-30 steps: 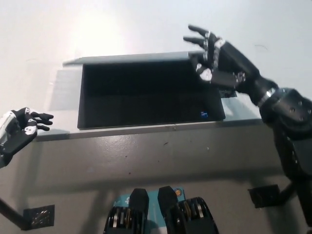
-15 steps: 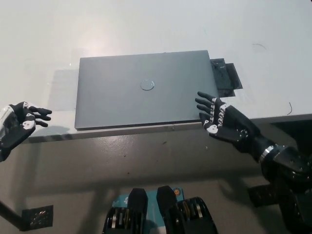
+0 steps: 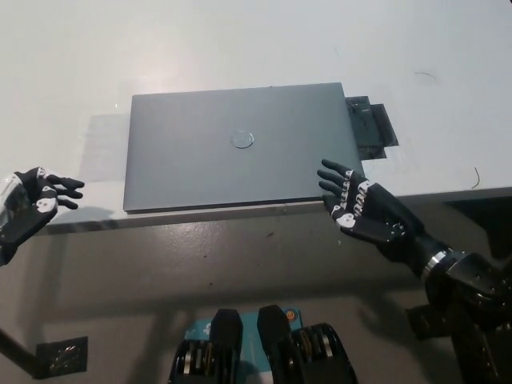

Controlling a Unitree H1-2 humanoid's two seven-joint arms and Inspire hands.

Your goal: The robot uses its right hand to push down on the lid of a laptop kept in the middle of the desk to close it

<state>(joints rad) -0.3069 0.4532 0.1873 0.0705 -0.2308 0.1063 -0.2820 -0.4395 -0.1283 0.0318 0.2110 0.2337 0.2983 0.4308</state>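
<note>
Two hands were in view, and neither held anything. The laptop (image 3: 240, 147) lay shut on the white desk (image 3: 240, 40), its grey lid (image 3: 184, 164) flat with a round logo near the middle, sitting at about 12 o'clock from picture centre. The black right hand (image 3: 360, 210) hovered at 4 o'clock off the lid's near right corner, fingers spread apart, fingertips just at the lid's edge (whether touching could not be told). The black left hand (image 3: 28, 210) rested at 9 o'clock, past the desk's near edge, fingers loosely apart. A dark flat object (image 3: 371, 130) lay against the laptop's right side.
</note>
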